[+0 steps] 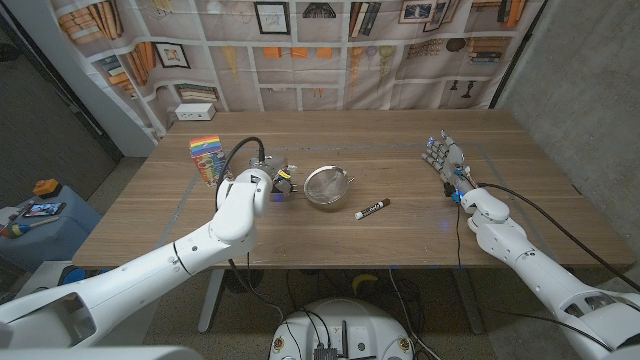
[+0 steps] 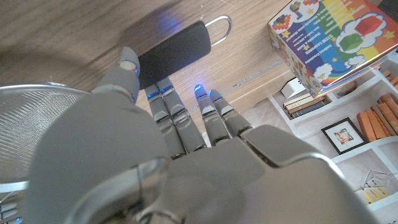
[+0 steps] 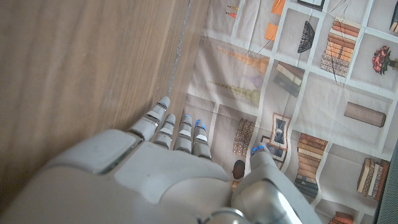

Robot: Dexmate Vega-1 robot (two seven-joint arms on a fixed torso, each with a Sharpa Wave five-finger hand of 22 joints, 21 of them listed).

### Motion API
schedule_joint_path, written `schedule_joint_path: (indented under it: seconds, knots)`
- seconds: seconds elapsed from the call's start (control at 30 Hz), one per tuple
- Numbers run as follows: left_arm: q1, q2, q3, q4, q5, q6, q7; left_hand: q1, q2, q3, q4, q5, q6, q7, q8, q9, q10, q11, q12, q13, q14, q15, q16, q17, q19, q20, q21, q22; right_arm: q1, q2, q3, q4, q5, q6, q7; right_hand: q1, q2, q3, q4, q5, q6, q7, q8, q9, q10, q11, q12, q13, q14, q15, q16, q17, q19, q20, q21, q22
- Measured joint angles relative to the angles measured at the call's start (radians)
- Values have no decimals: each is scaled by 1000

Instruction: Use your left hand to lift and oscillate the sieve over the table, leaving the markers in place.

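The sieve [image 1: 327,185] sits on the table [image 1: 400,240] near the middle, its black handle [image 2: 173,55] pointing left. The left hand [image 1: 268,186] has closed on that handle. A marker [image 1: 372,209] lies just right of the sieve. The right hand [image 1: 447,160] waits far right, fingers spread, empty
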Motion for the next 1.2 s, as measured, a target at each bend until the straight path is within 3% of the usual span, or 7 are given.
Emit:
schedule_joint_path:
  seconds: [0.27,0.47,1.2]
  knots:
    - [-6,-22,-3,17,49,-4,-69,0,0,0,0,-1,0,0,0,3,0,0,0,0,0,0,0,0,0,0,0,0,0,2,0,2,1,0,0,0,0,0,0,0,0,0,0,0,0,0,0,0,0,0,0,0,0,0,0,0]
    - [5,-34,-20,22,68,-16,-70,0,0,0,0,-1,0,0,0,4,0,0,-1,0,0,0,0,0,0,0,0,0,0,3,0,3,2,2,0,0,0,0,0,0,0,0,0,0,0,0,0,0,0,0,0,0,0,0,0,0]
    - [105,-57,-104,12,54,-85,172,0,0,0,0,1,0,0,0,4,0,0,0,0,0,0,0,0,0,0,0,0,-10,0,4,-8,5,6,0,0,0,0,0,0,0,0,0,0,0,0,0,0,2,2,8,0,-4,4,0,0]
